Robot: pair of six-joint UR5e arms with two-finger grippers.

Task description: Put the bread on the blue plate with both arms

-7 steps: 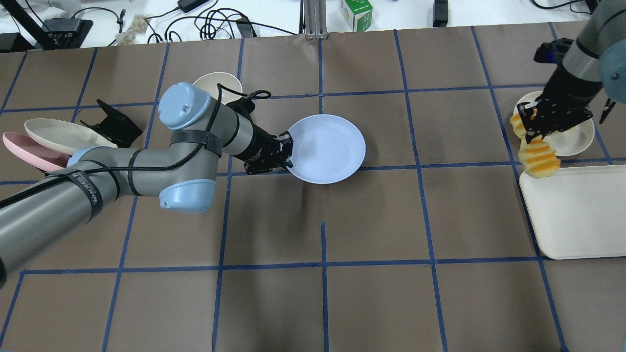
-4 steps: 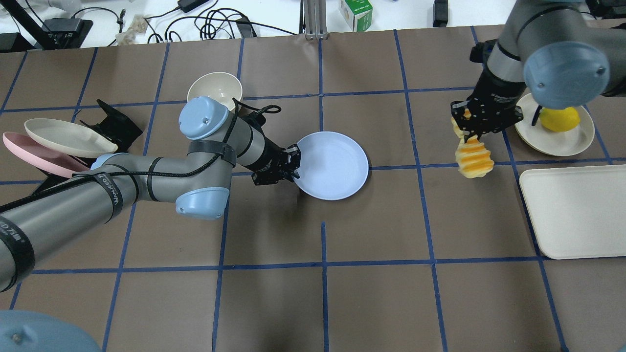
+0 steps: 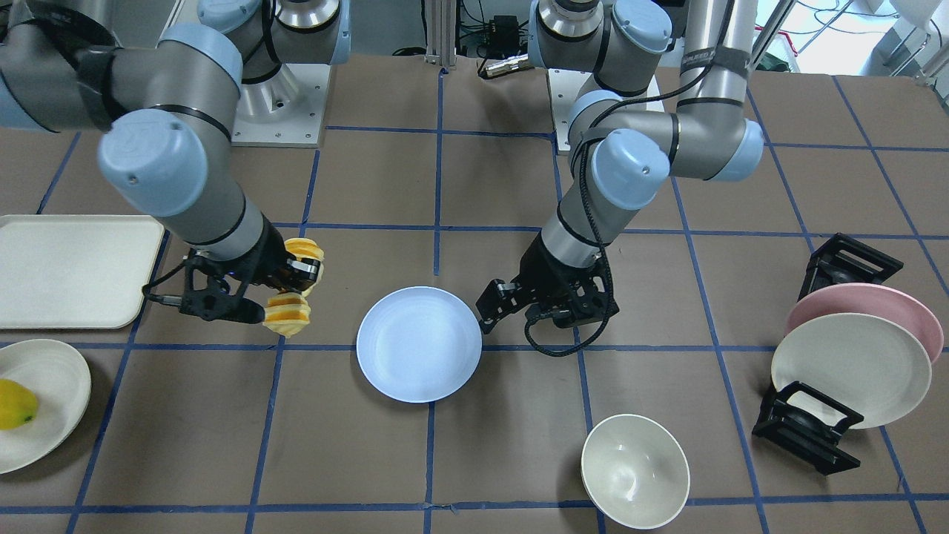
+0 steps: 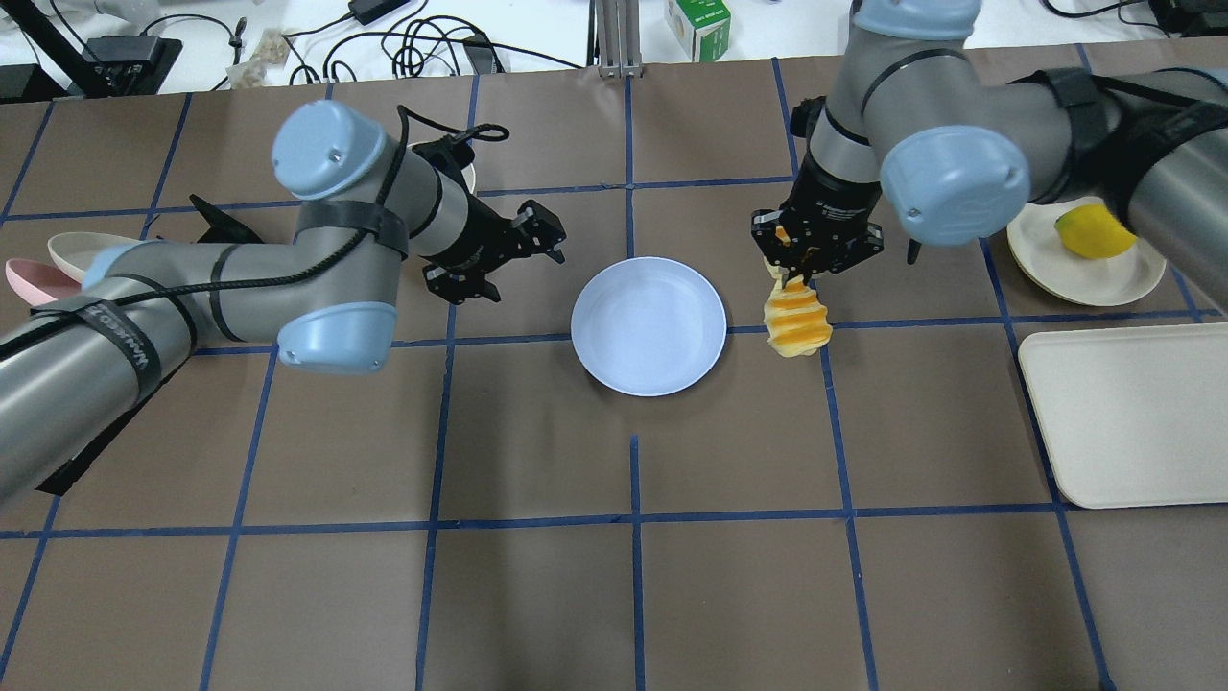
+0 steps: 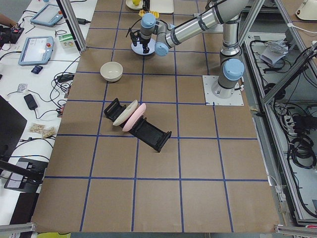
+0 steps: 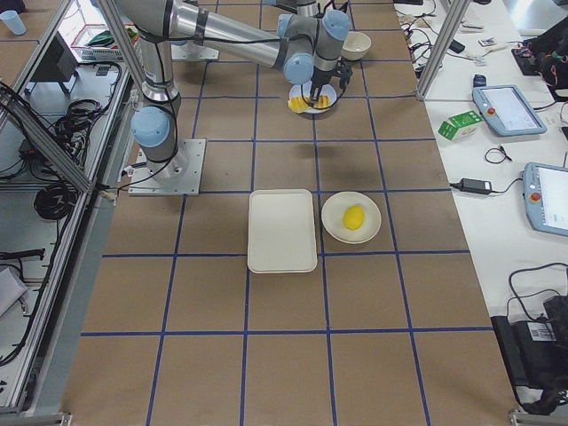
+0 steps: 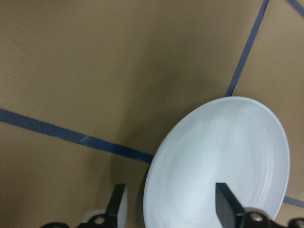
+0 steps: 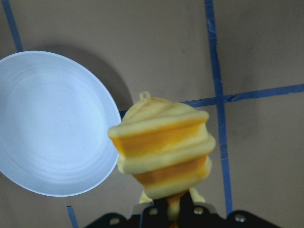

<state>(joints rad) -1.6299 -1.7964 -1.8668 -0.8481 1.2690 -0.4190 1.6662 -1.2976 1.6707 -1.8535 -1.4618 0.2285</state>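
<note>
Black and two-fingered, the left hand (image 4: 547, 235) hovers with its fingers spread wide and nothing between them. Just beyond its fingertips, not touching them, the round pale blue plate (image 4: 649, 326) lies flat and bare on the brown, blue-gridded surface (image 4: 633, 576). Just past the plate's far rim, the right hand (image 4: 802, 274) is clamped around the middle of the ridged orange-yellow bread loaf (image 4: 796, 321), which dangles beneath it, off the plate. Best next: carry the loaf toward the left hand until it hangs over the plate's middle, lower it gently, then release.
</note>
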